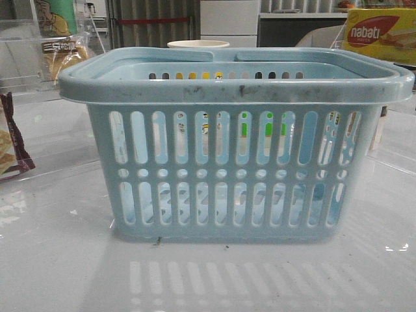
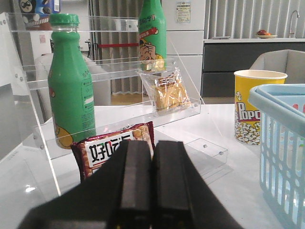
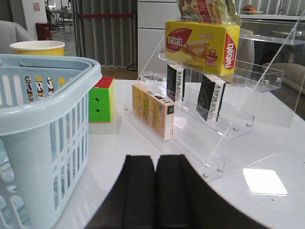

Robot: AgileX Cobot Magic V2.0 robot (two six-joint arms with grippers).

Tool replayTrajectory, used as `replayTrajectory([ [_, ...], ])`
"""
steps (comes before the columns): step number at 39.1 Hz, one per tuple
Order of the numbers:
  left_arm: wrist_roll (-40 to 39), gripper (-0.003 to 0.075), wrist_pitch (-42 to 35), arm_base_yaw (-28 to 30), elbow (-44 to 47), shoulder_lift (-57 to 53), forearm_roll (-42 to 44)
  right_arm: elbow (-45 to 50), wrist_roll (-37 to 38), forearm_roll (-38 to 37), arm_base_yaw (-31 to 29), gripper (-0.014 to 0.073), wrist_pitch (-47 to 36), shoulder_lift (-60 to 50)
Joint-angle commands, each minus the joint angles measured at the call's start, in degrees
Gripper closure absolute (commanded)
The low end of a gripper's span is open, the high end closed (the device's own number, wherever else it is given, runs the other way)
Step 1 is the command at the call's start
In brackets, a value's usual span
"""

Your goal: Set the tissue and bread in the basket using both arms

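1. Step in hand: the start. Judged from the scene, neither item has been picked up and nothing is seen inside the basket (image 1: 234,97).
2. Left fingers (image 2: 151,181): clenched, pads together, holding nothing. The bread (image 2: 167,93) sits on an acrylic shelf (image 2: 114,71) well ahead of the fingers, beyond a maroon snack bag (image 2: 112,148) lying just in front of them.
3. Right fingers (image 3: 156,191): clenched, holding nothing. Two dark packs with pale parts stand on an acrylic rack (image 3: 228,124) ahead of the fingers; the nearer one appears to be the tissue (image 3: 209,98).
4. The basket stands on the bench (image 1: 65,273) between the two arms, beside each set of fingers.
5. Next move, as judged: release each set of fingers, reach forward to its item, and pass the left fingers over the snack bag.
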Motion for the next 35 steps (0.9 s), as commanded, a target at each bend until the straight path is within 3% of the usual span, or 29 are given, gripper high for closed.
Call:
replayTrajectory([
  [1,0.1,0.0629,-4.9,-0.3,-0.1,-1.0,-0.5,0.0,0.0,-0.3,-0.4,0.0539,-5.3,-1.1],
  [35,0.1,0.0629,-5.7,-0.3,-0.1,-1.0,-0.5,0.0,0.0,-0.3,-0.4,0.0539,-5.9,-1.1],
])
